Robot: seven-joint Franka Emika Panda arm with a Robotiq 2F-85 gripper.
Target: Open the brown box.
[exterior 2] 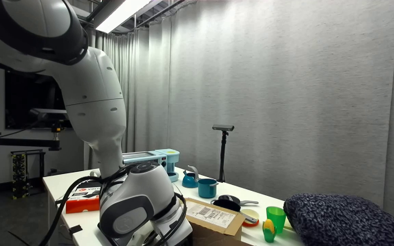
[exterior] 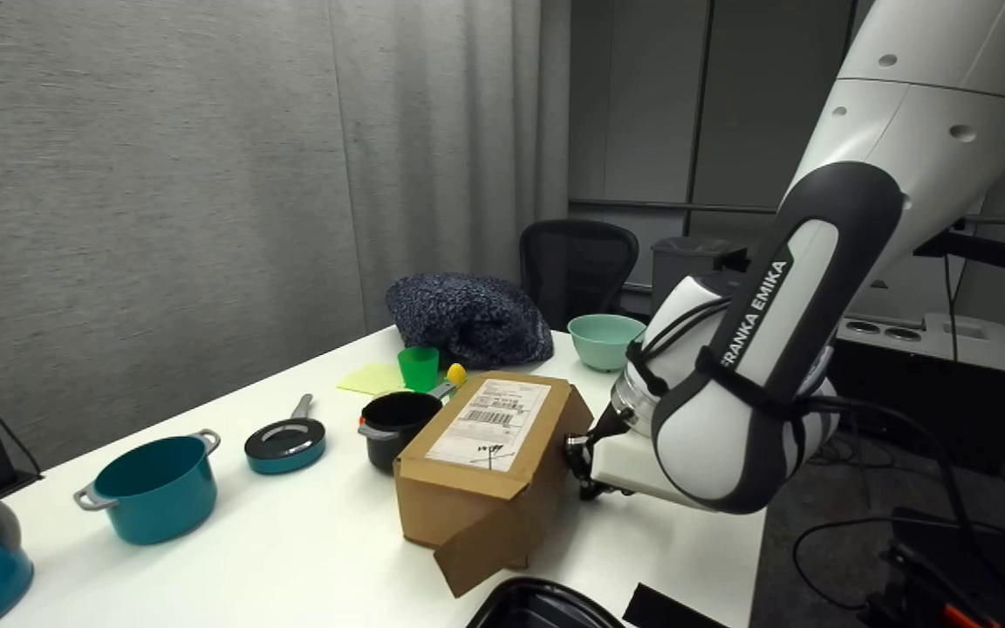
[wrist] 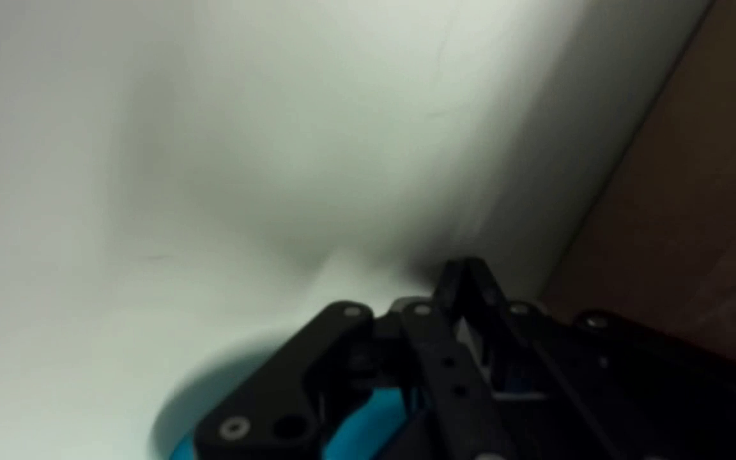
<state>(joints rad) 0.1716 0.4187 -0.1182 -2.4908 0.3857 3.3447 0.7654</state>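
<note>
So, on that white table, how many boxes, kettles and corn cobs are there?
Boxes: 2 (brown box, red box)
Kettles: 1 (teal kettle)
Corn cobs: 1 (yellow cob)
Total: 4

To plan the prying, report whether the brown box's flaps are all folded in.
Not all: one flap sticks out at the near end of the brown box in an exterior view. Its inside is hidden.
</note>
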